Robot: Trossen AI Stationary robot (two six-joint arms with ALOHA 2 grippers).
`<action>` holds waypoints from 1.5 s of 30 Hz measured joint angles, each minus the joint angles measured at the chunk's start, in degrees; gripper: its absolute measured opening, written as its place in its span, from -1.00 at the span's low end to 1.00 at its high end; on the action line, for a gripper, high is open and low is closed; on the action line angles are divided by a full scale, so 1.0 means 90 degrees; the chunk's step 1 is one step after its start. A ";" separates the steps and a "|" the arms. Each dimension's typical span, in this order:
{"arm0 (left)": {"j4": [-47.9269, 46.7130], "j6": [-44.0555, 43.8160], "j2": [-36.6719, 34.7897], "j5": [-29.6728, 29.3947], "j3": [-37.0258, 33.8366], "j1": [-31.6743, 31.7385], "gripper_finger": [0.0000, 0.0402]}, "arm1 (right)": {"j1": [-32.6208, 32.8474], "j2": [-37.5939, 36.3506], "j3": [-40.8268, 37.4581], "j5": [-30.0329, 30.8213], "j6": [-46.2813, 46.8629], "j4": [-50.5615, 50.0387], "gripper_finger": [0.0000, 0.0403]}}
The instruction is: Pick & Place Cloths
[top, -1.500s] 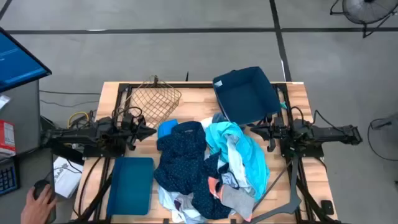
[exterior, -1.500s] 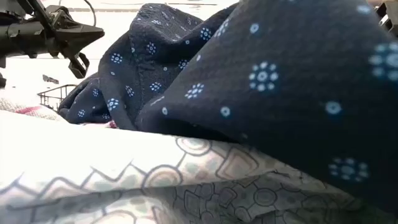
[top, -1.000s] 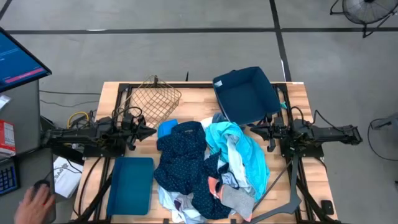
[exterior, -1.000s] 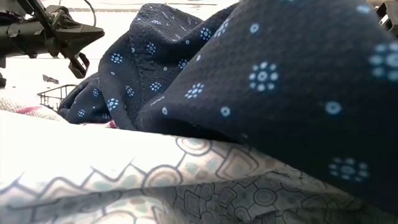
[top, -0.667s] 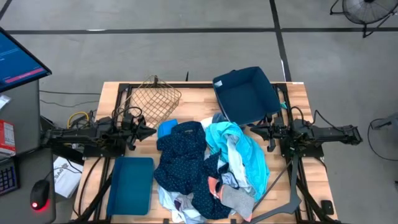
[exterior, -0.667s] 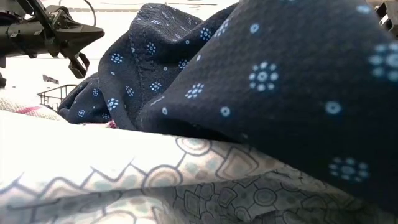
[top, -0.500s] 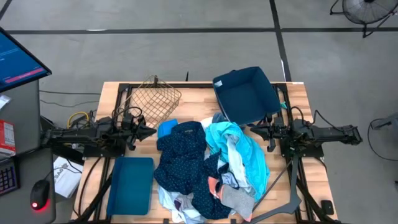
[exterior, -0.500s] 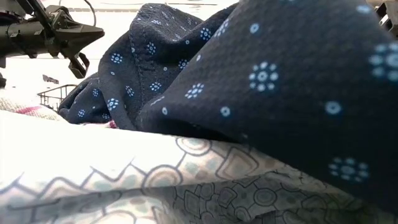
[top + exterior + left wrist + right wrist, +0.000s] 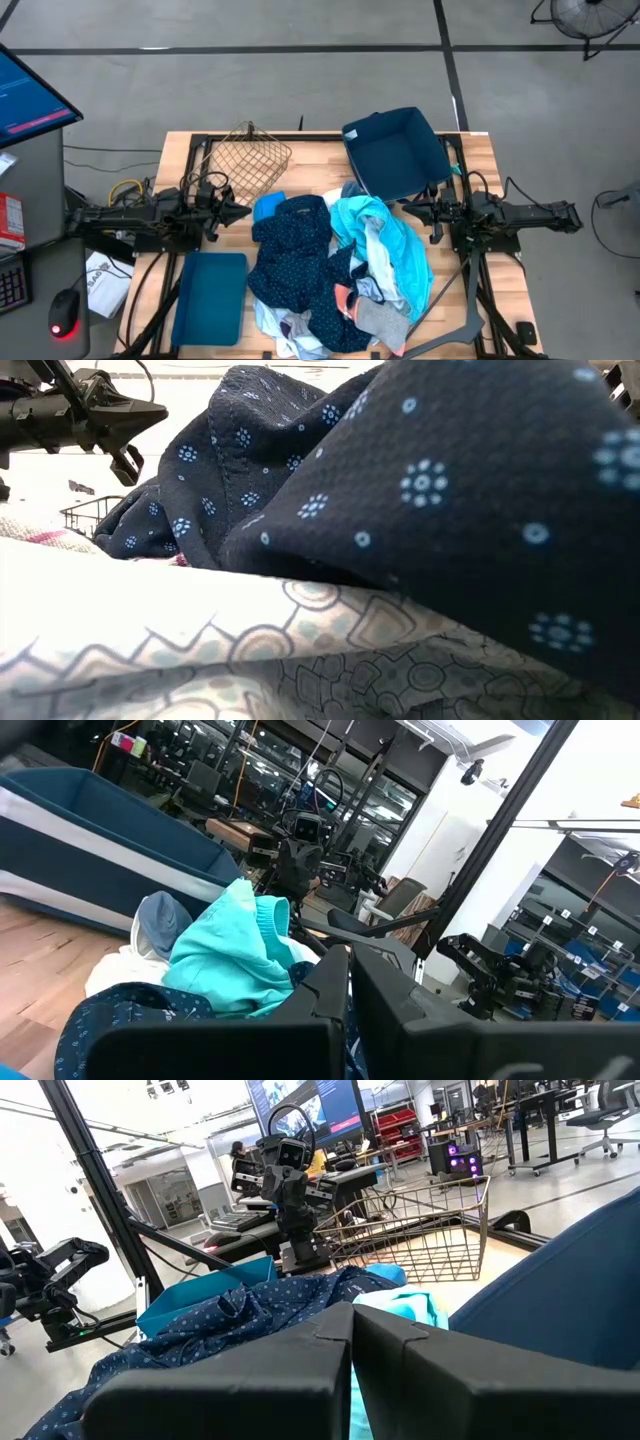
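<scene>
Flanking the cloths [image 9: 335,270], both arms wait, jaws shut.

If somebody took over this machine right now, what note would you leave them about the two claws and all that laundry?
Left gripper: jaws shut, empty, parked at the left edge of the pile.
Right gripper: jaws shut, empty, parked at the pile's right edge.
Cloths: all heaped mid-table, with the navy dotted cloth on top at left, turquoise cloth at right, bright blue cloth at the back, grey sock and coral sock at the front.
Done: nothing visibly; navy bin, wire basket and teal tray hold no cloth.
Left: the whole pile.
</scene>
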 joint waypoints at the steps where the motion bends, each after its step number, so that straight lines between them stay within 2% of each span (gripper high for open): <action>1: 0.0000 0.0001 0.0001 0.0000 0.0000 -0.0001 -0.99 | 0.0000 0.0000 -0.0002 0.0000 0.0000 0.0001 -0.97; 20: 0.0005 0.0001 0.0000 -0.0007 0.0000 0.0001 -0.99 | 0.0000 -0.0001 -0.0001 0.0000 0.0000 0.0000 -0.97; 24: 0.0139 0.0044 0.0001 -0.0314 0.0000 -0.0001 -0.99 | -0.0003 0.0001 -0.0001 0.0030 0.0004 0.0019 -0.97; 26: 0.0351 0.0047 0.0001 -0.0407 0.0000 0.0001 -0.99 | -0.0007 0.0001 -0.0001 0.0032 0.0246 0.0057 -0.97; 30: 0.0790 0.0046 0.0001 -0.0518 0.0000 0.0001 -0.99 | -0.0007 0.0001 -0.0002 0.0039 0.1454 0.0654 -0.97; 34: 0.1321 -0.0098 -0.0001 -0.0533 0.0000 0.0000 -0.99 | -0.0007 0.0003 -0.0002 0.0045 0.1910 0.1458 -0.97; 39: 0.2125 -0.0293 0.0001 -0.0531 0.0000 0.0001 -0.99 | -0.0109 0.0008 0.0124 0.0206 0.1368 0.2282 -0.97; 42: 0.2453 -0.0308 -0.0001 -0.0533 0.0000 0.0001 -0.99 | -0.0136 0.0049 0.0542 0.0211 0.1258 0.2640 -0.97; 45: 0.2719 -0.0311 0.0001 -0.0528 0.0000 0.0001 -0.99 | -0.0091 0.0350 0.1134 0.0211 0.0658 0.2511 -0.97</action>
